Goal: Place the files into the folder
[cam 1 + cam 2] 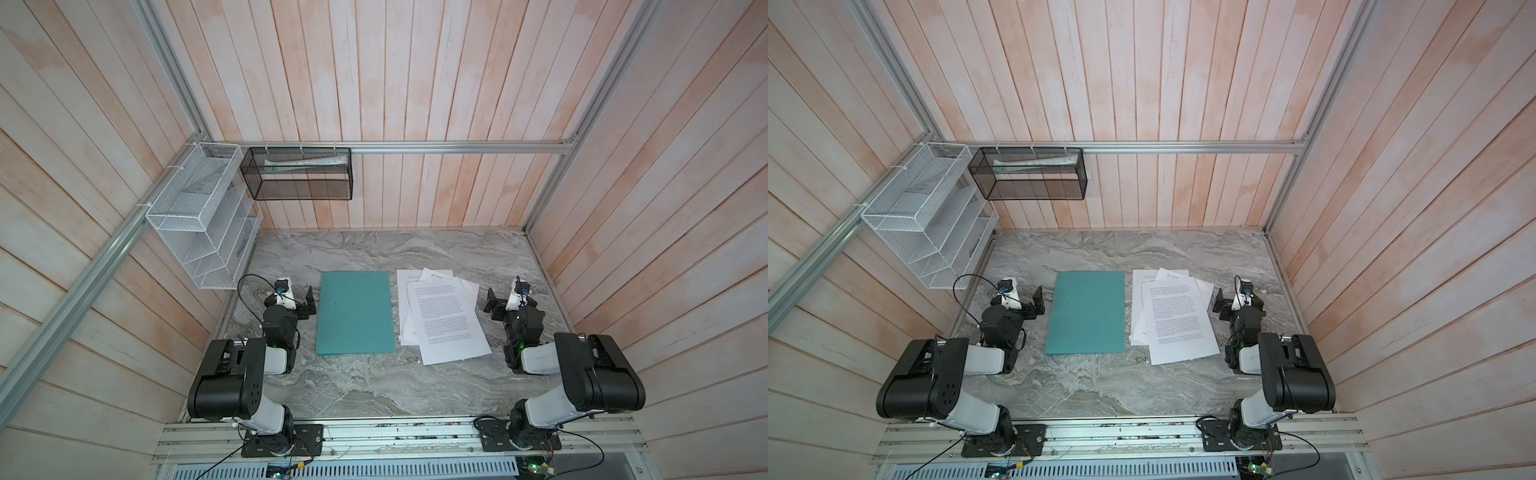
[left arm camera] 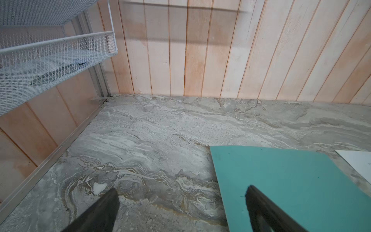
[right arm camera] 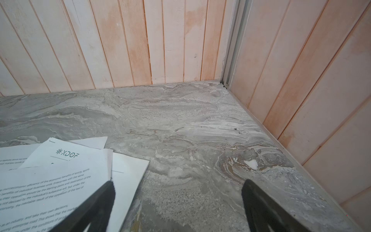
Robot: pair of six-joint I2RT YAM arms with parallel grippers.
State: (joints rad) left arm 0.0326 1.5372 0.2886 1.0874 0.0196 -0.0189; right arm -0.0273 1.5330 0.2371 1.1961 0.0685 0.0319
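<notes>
Both tools stand open and empty: the left tool point(image 1: 308, 302) just left of the closed teal folder point(image 1: 355, 312), the right tool point(image 1: 491, 302) just right of the fanned printed files point(image 1: 446, 318), which lie a small gap away from the folder's right edge on the marble worktop point(image 1: 374, 386). Opening the cover probably comes first. I would have the left tool catch the cover's free edge and swing it fully open, while the right tool squares the skewed sheets before sliding them across.

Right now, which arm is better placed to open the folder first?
The left. The left gripper is open and empty beside the closed folder's left edge. The right gripper is also open, but the files lie between it and the folder.
</notes>
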